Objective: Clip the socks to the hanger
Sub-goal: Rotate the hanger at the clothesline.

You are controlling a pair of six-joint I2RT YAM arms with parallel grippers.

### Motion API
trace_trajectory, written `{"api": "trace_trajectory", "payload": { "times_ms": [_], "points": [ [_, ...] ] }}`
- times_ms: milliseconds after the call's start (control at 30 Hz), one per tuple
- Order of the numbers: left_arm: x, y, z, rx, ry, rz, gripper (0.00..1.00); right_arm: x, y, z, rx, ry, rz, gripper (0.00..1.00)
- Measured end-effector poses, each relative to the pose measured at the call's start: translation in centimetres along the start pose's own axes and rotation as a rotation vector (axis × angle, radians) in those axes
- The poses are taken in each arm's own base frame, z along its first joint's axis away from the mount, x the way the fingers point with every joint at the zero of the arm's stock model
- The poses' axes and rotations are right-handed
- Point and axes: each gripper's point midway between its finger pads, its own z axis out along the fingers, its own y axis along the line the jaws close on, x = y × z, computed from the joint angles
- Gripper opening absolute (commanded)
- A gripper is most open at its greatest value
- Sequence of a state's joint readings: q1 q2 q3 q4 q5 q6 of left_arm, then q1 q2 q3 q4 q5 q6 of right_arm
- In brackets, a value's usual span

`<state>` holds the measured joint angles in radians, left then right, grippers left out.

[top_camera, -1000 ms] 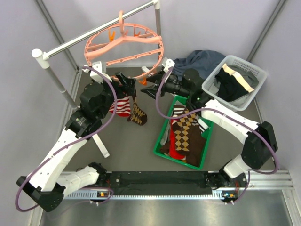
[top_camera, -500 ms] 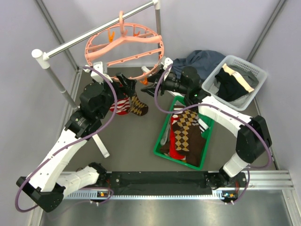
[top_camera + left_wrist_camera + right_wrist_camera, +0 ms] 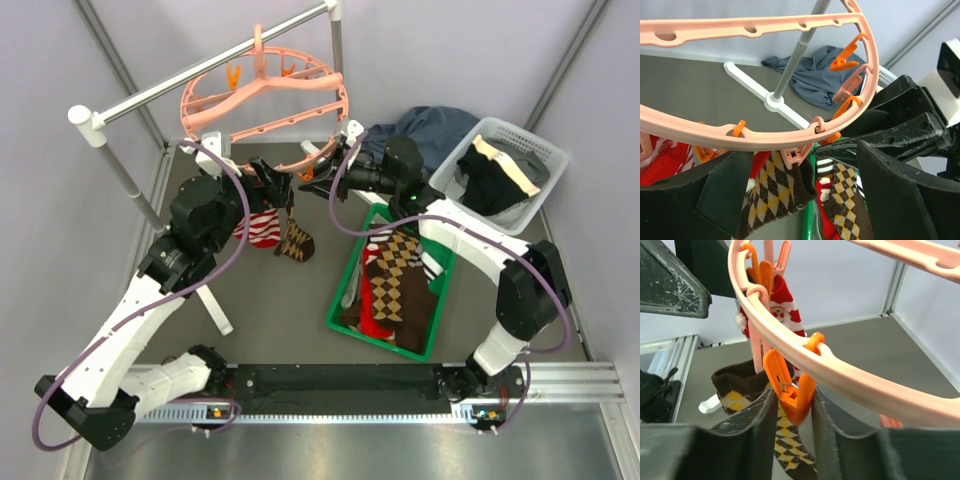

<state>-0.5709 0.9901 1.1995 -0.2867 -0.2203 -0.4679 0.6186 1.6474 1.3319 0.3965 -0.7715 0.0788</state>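
The salmon-pink hanger [image 3: 215, 105] hangs from the grey rail. A brown argyle sock [image 3: 296, 242] and a red-and-white striped sock [image 3: 262, 228] hang from its near rim. In the left wrist view the argyle sock [image 3: 767, 192] hangs from a pink clip [image 3: 795, 155]. My left gripper [image 3: 800, 162] is open wide around that clip, touching nothing. My right gripper [image 3: 794, 400] is shut on an orange clip [image 3: 792, 385] under the ring [image 3: 850, 375], just right of the argyle sock [image 3: 735, 390]. Both grippers [image 3: 283, 188] [image 3: 312, 178] meet under the ring.
A green bin [image 3: 345, 290] right of centre holds several more socks [image 3: 395, 280]. A white basket [image 3: 455, 160] with dark and cream garments stands at the back right. A blue-grey cloth [image 3: 430, 125] lies behind the right arm. The rail's white foot [image 3: 215, 305] stands at the left.
The right gripper has closed at the ring's rim. The argyle sock has swung a little. The left gripper has hardly moved.
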Motion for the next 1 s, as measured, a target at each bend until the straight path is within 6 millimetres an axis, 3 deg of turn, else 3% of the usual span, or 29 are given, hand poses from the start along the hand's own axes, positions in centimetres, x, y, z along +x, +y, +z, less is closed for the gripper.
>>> {"api": "trace_trajectory", "payload": {
  "times_ms": [67, 167, 433, 733, 1000],
  "points": [
    [0.1, -0.2, -0.1, 0.009, 0.008, 0.001, 0.88, 0.1, 0.1, 0.0, -0.009, 0.002, 0.006, 0.15],
    [0.2, -0.5, -0.2, 0.025, 0.018, 0.0, 0.88, 0.0, 0.3, 0.0, -0.016, -0.003, 0.013, 0.11],
    [-0.7, -1.8, -1.2, 0.082, 0.024, -0.012, 0.89, -0.6, 0.5, -0.3, 0.058, -0.003, -0.01, 0.1],
    [-1.4, -2.3, -2.4, 0.103, 0.023, -0.039, 0.8, -2.9, 3.3, 1.1, 0.249, 0.005, -0.152, 0.09],
    [-1.5, -2.1, -2.9, 0.085, 0.033, -0.052, 0.74, -2.7, 4.3, 1.8, 0.4, 0.044, -0.251, 0.09]
  ]
}}
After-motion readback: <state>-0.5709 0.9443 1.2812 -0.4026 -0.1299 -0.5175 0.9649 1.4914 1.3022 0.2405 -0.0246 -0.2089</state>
